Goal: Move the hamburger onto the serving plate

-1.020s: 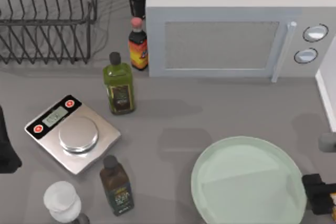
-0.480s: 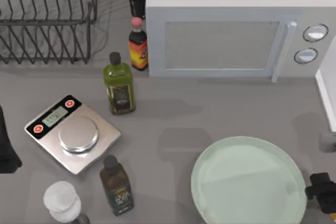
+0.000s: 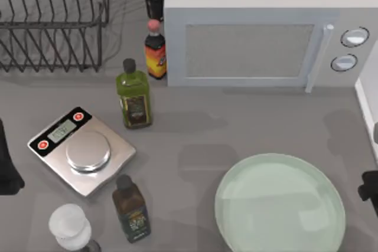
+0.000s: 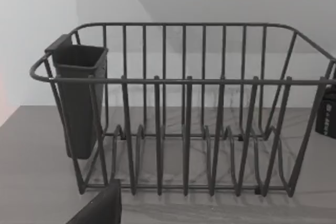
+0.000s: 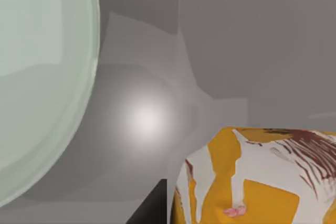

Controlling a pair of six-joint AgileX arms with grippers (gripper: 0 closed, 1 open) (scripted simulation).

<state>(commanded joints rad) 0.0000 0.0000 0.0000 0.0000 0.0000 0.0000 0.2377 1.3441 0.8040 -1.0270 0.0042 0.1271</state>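
Observation:
The serving plate (image 3: 280,205) is large, round and pale mint green. It lies on the grey table at the front right, and its rim curves through the right wrist view (image 5: 47,77). The hamburger (image 5: 257,177) is orange-yellow with pale drips and dark red streaks. It sits close under the right wrist camera, held in my right gripper just beside the plate's rim. My right arm (image 3: 369,190) is at the table's right edge, next to the plate. My left arm (image 3: 7,169) is parked at the left edge.
A microwave (image 3: 254,45) stands along the back right and a wire dish rack (image 3: 53,22) at the back left. A kitchen scale (image 3: 82,151), an olive oil bottle (image 3: 134,95), a dark bottle (image 3: 131,208), sauce bottles (image 3: 155,48) and a white shaker (image 3: 69,225) crowd the left half.
My right arm has drawn away from the plate's front right rim toward the table's right edge and slightly farther back. The left arm has stayed still.

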